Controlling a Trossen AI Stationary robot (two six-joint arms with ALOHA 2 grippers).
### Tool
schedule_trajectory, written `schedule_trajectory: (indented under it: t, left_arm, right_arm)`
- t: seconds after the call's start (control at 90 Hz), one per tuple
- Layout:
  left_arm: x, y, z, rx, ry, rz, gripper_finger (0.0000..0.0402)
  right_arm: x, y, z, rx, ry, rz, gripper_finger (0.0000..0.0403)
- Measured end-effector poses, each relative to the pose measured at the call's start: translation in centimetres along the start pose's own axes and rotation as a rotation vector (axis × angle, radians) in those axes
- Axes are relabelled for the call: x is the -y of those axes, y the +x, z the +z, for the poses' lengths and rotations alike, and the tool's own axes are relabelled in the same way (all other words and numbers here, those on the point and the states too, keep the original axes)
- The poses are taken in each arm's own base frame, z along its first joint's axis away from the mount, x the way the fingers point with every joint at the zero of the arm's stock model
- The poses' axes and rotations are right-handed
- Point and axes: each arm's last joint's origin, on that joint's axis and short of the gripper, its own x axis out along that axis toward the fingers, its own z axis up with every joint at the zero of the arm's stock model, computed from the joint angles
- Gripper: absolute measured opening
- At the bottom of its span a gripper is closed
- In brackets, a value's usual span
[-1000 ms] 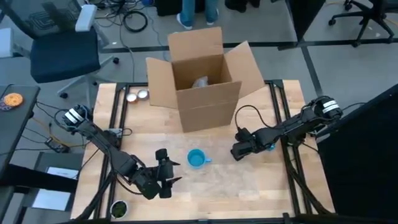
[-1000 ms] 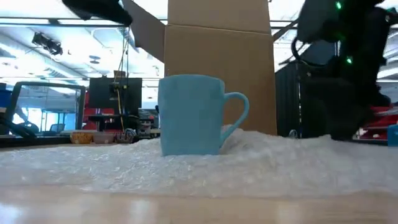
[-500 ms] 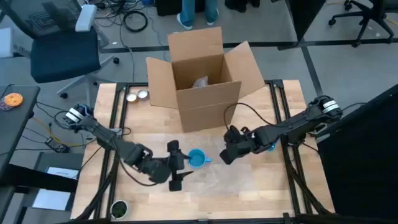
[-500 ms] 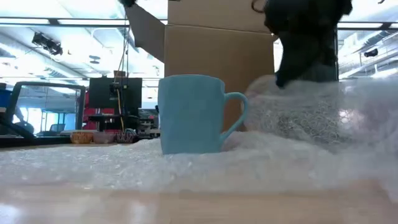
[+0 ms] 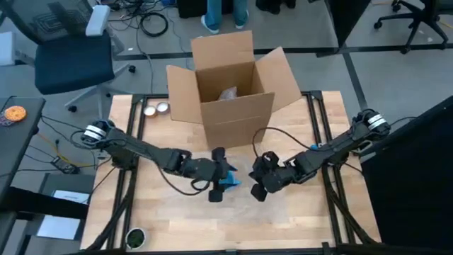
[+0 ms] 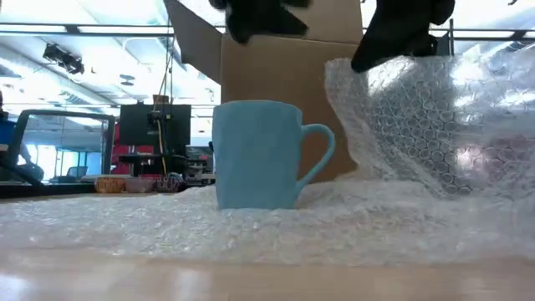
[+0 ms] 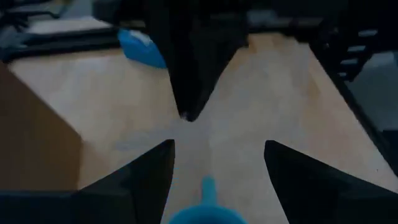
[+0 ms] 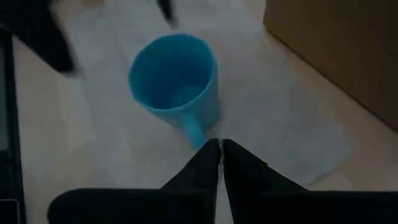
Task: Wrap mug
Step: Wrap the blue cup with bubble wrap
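A blue mug [image 5: 231, 181] stands upright on a sheet of bubble wrap [image 6: 251, 226], its handle [image 6: 322, 155] toward the lifted part of the sheet. My left gripper [image 5: 220, 176] hovers open just above the mug [image 7: 205, 214], a finger on either side, touching nothing. My right gripper [image 5: 257, 185] is shut on the wrap beside the mug [image 8: 177, 81]. The sheet's right part [image 6: 418, 125] stands raised next to the handle. My right gripper pinches the bubble wrap's right edge [image 6: 361, 71] between its two shut fingers [image 8: 208, 158], coming slanting from above and the table's right. That part of the sheet hangs below the fingers like a wall. The sheet's other part lies flat under the mug.
An open cardboard box [image 5: 226, 92] stands at the far middle of the table, just behind the mug. Two small round objects [image 5: 156, 108] lie at the far left. A round dark object [image 5: 134, 237] sits at the near left corner.
My left gripper has swung from the near left toward the table's right, stopping over the mug. My right gripper has moved toward the mug and up, drawing the wrap's right part off the table. That part now stands raised beside the handle. The mug has stayed put.
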Motion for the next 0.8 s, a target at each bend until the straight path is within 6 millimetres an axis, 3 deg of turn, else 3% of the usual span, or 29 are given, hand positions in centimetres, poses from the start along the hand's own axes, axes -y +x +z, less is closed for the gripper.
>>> schedule_trajectory:
  t: [0.222, 0.567, 0.8]
  left_arm:
    - [-0.8, 2.6, -0.7, 0.036, 0.100, 0.034, 0.0234]
    - [-0.9, 2.6, -0.4, 0.071, 0.258, 0.087, 0.0234]
    - [-0.3, 4.2, -1.3, 0.081, 0.319, -0.036, 0.0234]
  right_arm:
    - [-0.8, -0.4, -0.7, -0.008, -0.029, 0.037, 0.0000]
    - [-1.4, -0.9, -1.3, -0.031, -0.038, 0.074, 0.0000]
    - [-1.7, -1.0, -1.2, -0.016, -0.058, 0.100, 0.0000]
